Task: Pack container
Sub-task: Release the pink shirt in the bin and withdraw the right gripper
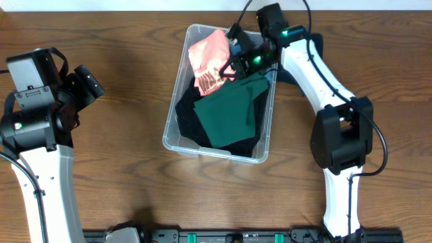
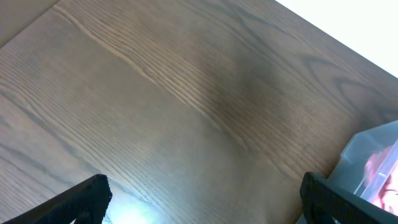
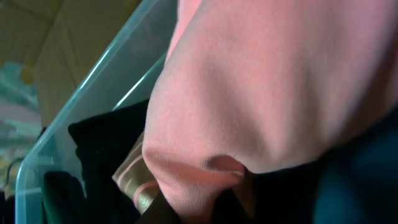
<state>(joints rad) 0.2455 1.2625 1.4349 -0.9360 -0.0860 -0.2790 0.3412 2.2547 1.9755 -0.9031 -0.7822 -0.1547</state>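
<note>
The container (image 1: pixel 171 128) is a clear plastic bin in the middle of the table, holding a dark green cloth (image 1: pixel 233 111) on top of black cloth (image 1: pixel 187 113) and a pink garment (image 1: pixel 208 55) at its far end. My right gripper (image 1: pixel 233 65) is inside the bin's far end, shut on the pink garment (image 3: pixel 280 81), which fills the right wrist view and hides the fingertips. The bin's wall (image 3: pixel 112 68) shows beside it. My left gripper (image 1: pixel 91 84) is open and empty over bare table, far left of the bin, whose corner (image 2: pixel 373 149) shows in the left wrist view.
The table is brown wood (image 1: pixel 121 169). The right arm (image 1: pixel 317 74) reaches over the bin's far right corner. The left arm's base (image 1: pixel 34 108) stands at the left edge.
</note>
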